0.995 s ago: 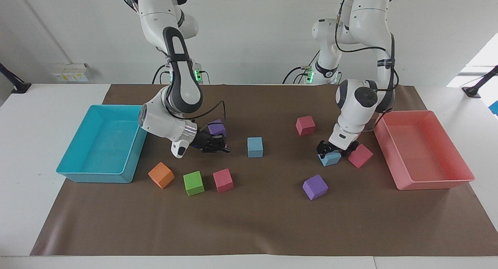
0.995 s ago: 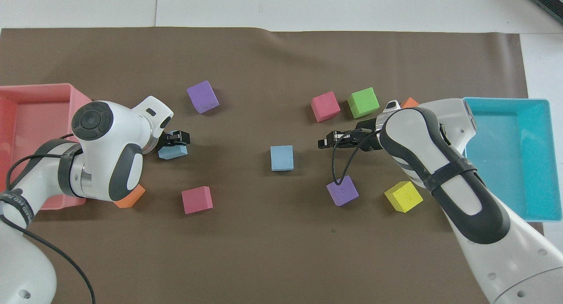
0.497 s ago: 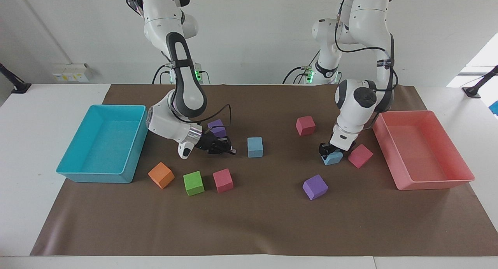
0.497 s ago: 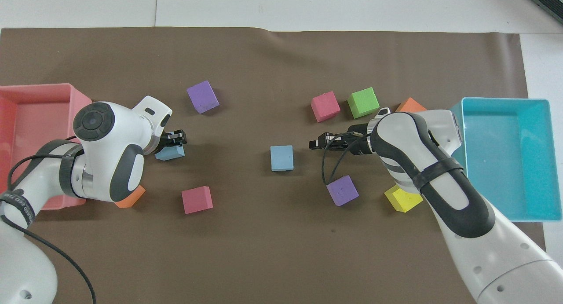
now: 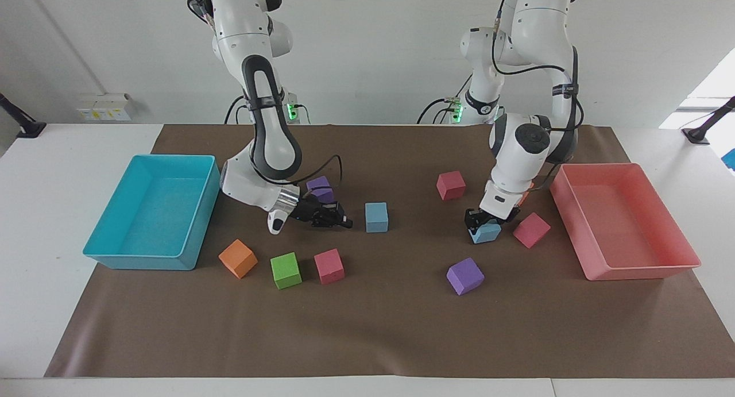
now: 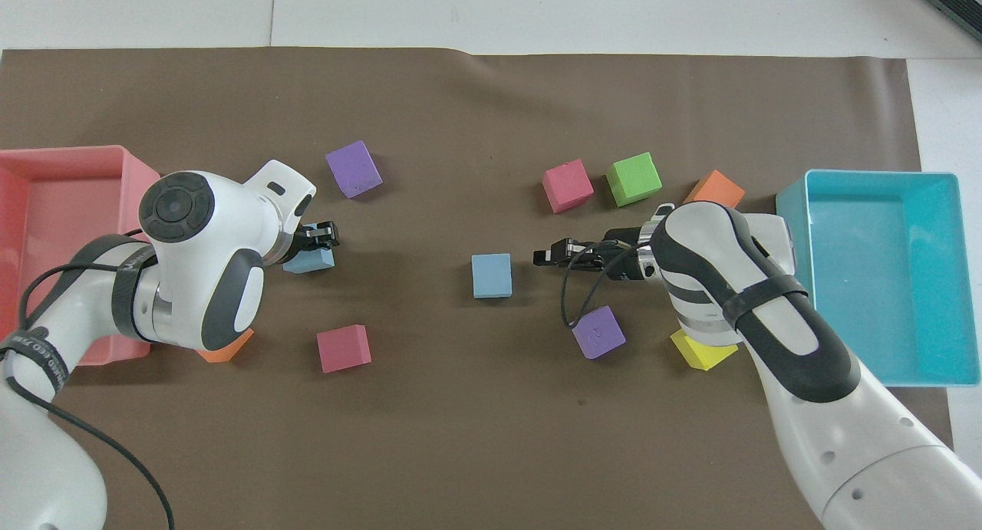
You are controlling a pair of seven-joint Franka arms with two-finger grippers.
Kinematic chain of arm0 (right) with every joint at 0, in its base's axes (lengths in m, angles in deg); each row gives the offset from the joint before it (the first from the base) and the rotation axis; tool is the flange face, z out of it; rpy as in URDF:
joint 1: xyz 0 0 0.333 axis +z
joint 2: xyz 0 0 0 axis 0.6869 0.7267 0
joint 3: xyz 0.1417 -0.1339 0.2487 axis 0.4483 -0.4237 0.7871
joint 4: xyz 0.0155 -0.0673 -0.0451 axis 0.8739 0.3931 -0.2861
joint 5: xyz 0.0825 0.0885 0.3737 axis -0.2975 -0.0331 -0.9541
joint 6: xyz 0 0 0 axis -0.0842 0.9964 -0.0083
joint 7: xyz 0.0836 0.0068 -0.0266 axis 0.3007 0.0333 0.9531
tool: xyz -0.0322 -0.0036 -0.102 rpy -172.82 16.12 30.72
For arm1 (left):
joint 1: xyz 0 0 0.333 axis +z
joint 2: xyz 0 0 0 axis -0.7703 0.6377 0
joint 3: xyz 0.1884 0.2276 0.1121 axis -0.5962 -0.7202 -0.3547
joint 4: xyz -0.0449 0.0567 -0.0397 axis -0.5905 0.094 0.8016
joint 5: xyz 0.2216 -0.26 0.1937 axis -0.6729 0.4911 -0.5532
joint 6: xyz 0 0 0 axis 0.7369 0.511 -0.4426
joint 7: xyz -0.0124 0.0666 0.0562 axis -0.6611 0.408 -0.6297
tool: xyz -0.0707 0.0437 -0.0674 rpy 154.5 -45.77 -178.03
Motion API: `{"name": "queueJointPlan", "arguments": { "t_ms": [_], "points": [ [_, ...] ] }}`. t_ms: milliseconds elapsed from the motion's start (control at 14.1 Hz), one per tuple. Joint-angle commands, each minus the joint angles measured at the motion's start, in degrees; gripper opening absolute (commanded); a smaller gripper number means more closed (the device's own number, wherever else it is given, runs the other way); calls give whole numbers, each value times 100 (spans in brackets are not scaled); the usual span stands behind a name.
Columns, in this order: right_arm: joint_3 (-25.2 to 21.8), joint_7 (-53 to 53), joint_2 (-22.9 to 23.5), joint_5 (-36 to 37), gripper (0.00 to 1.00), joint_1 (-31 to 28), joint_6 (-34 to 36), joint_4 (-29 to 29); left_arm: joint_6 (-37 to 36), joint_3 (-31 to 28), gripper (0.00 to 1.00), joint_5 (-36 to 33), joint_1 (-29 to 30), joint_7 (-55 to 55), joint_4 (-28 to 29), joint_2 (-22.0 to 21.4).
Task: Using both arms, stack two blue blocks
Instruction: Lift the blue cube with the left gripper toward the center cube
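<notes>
Brown mat on my desk: left gripper (image 5: 481,227) clamped on 1 blue block (image 5: 486,232) beside the pink tray (image 5: 626,268); right gripper (image 5: 340,221) closed, empty, beside 2nd blue block (image 5: 376,217) mid-mat.

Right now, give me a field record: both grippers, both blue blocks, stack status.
left gripper: shut on blue block, near the pink tray
right gripper: shut, holds nothing, low beside the second blue block
second blue block: on the brown mat, mid-table, free
stack: not yet built, blocks apart
nearby cubes: purple cube, pink cube
</notes>
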Motion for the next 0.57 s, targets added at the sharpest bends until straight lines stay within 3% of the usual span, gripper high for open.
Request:
{"name": "queueJointPlan", "arguments": {
  "t_ms": [0, 497],
  "points": [
    [15, 453, -33, -192, 0, 5, -119, 66, -390, -81, 0, -30, -451, -124, -92, -231],
    [15, 648, -33, -192, 0, 14, -224, 92, -381, -81, 0, -118, -1419, -597, -514, -161]
  ]
}}
